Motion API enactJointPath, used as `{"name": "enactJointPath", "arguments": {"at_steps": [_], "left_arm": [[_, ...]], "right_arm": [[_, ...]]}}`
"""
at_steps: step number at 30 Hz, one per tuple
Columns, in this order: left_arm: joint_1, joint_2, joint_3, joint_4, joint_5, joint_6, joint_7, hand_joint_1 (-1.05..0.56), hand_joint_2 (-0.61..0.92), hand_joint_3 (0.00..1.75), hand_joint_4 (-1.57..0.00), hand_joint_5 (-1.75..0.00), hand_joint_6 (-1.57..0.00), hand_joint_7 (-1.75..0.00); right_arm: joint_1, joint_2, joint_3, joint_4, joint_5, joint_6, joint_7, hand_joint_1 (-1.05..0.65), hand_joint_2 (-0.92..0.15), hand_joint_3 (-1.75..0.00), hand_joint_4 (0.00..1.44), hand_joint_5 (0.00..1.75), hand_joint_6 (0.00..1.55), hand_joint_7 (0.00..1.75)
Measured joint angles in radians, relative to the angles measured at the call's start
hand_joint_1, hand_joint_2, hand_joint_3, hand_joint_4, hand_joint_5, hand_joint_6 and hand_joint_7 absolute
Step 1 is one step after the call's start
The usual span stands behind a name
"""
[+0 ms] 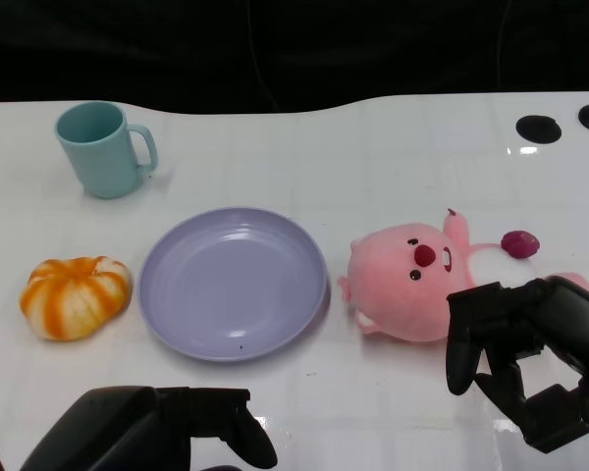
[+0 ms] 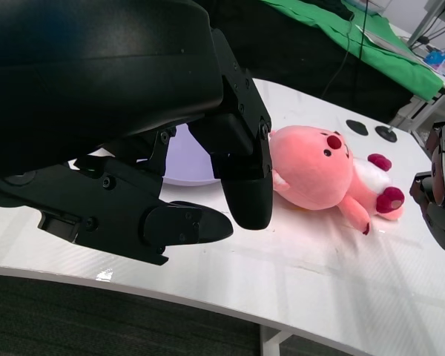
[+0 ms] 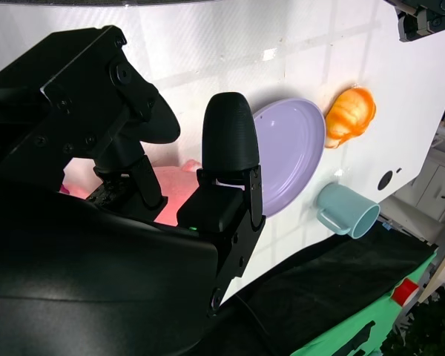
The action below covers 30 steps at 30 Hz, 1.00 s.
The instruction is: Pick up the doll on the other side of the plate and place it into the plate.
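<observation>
On the white desk [image 1: 393, 147] a lavender plate [image 1: 234, 283] sits near the middle, with nothing in it. The pink doll [image 1: 412, 280] lies on its back just beside the plate's rim, on the robot's right side, its head toward the plate and its body and dark magenta paws trailing away (the left wrist view shows the same pose, with one paw up near the far edge of the doll). The right hand [image 1: 530, 358] hovers at the doll's near side, fingers apart and curved downward, holding nothing; one fingertip is close to the doll's cheek, though whether it touches cannot be told. The left hand [image 1: 172, 427] hovers at the near edge of the desk, in front of the plate, fingers spread loosely and likewise holding nothing. On the plate's other side lies an orange-and-white striped pumpkin toy [image 1: 76, 296], just apart from the rim. A teal mug [image 1: 103, 149] stands upright farther back, handle turned toward the plate's side.
</observation>
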State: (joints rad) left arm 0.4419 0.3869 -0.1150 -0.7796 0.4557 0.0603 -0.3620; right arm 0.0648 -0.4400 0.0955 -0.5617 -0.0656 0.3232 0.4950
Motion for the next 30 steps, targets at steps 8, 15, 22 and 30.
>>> {"name": "enactJointPath", "arguments": {"at_steps": [8,15,22,30], "left_arm": [[0.0,0.0,0.001,0.0,0.0,0.0,0.0,-0.2,0.92,0.37,-0.62,-1.66,-0.71,-0.84],[0.0,0.001,0.002,-0.001,-0.001,0.0,0.0,-0.21,0.92,0.37,-0.61,-1.66,-0.71,-0.85],[0.0,0.001,0.003,-0.001,-0.001,0.0,0.0,-0.2,0.92,0.37,-0.62,-1.64,-0.71,-0.85],[-0.001,0.002,0.005,-0.001,-0.001,-0.002,0.0,-0.21,0.92,0.37,-0.63,-1.64,-0.71,-0.85]], "right_arm": [[-0.003,0.0,0.001,0.0,-0.011,0.0,0.0,0.1,-0.35,-1.36,0.85,1.73,0.81,1.42],[-0.003,0.0,0.002,-0.001,-0.016,0.002,0.0,0.1,-0.36,-1.35,0.85,1.73,0.8,1.42],[-0.004,0.0,0.002,-0.001,-0.023,0.005,0.0,0.09,-0.37,-1.34,0.85,1.73,0.8,1.41],[-0.006,0.003,0.003,-0.009,-0.024,0.033,-0.006,0.08,-0.44,-1.22,0.75,1.46,0.71,1.2]]}}
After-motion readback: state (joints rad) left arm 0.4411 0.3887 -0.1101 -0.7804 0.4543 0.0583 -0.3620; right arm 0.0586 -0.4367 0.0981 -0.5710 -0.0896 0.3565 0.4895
